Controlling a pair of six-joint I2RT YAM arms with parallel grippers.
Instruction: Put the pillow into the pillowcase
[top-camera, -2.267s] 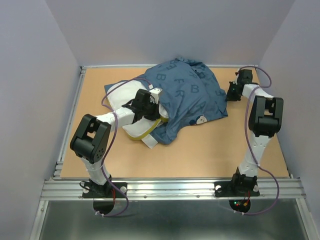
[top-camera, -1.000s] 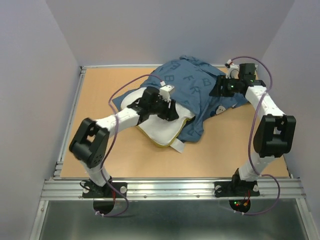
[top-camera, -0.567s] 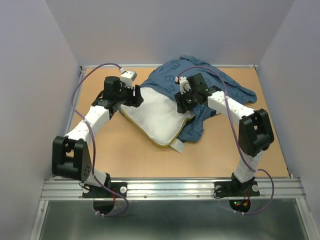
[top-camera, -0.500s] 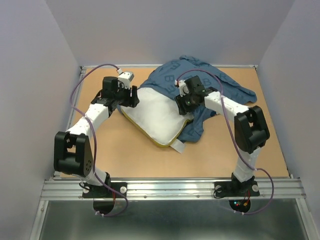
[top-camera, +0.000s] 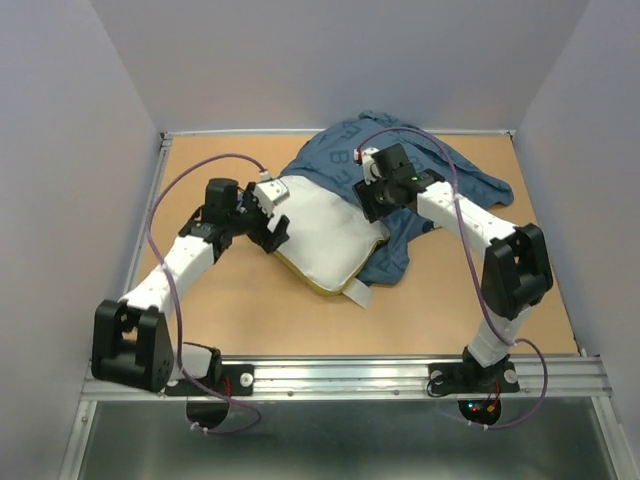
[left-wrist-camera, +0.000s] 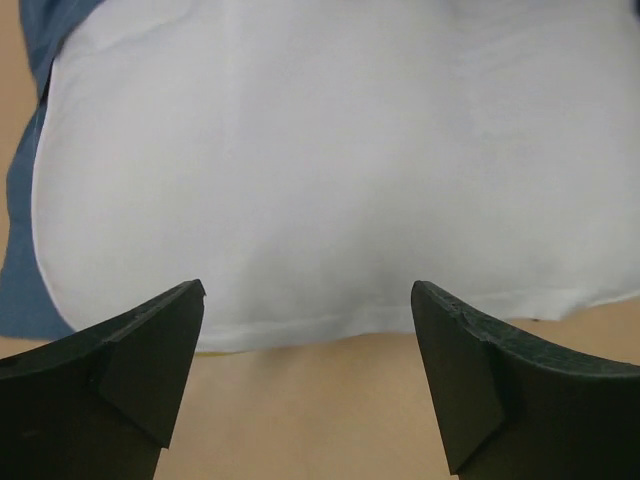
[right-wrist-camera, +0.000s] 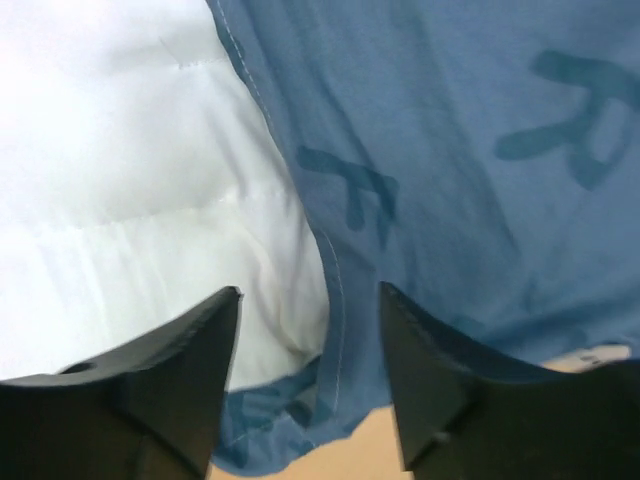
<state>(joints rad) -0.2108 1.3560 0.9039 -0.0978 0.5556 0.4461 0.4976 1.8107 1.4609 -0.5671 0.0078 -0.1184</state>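
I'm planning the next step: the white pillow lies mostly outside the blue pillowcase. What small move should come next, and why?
Probably close the right fingers on the hem of the blue letter-printed fabric pillowcase. They stand open with that hem between them, beside the plump white pillow, which lies mostly uncovered; a grip should let the opening be lifted.

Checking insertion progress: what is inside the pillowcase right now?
Only the far edge of the pillow tucks into the pillowcase; most lies bare. How deep it reaches is hidden by fabric.
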